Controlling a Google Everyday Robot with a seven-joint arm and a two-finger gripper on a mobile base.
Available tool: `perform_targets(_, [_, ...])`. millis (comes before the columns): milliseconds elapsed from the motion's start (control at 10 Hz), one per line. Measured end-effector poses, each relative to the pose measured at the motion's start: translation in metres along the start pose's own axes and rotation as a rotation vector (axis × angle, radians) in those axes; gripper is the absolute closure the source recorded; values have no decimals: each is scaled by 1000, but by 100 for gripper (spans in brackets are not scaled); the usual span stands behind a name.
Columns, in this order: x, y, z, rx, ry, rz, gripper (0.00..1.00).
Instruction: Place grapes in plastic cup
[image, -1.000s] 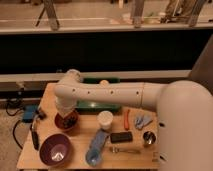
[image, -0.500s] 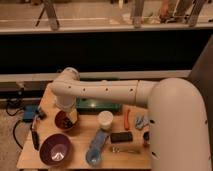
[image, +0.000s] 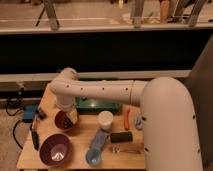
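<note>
My white arm reaches from the lower right across the wooden table (image: 80, 140) to the left. Its gripper (image: 69, 116) points down right over a dark red plastic cup (image: 62, 122) at the table's left side and hides part of the cup's mouth. The grapes show in the dark inside of the cup. A white cup (image: 105, 119) stands upright near the table's middle, apart from the gripper.
A purple bowl (image: 55, 148) sits at the front left. A blue bottle (image: 97, 145) lies in front of the white cup. A black block (image: 121, 136), an orange-red stick (image: 126, 119), a green tray (image: 100, 104) and a blue device (image: 29, 114) are around.
The arm's elbow has shifted slightly left and up, and the forearm now fills more of the right side. The gripper stays over the dark red cup.
</note>
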Motion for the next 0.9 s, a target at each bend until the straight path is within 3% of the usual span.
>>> perform_targets(900, [14, 11, 21, -41, -22, 38, 23])
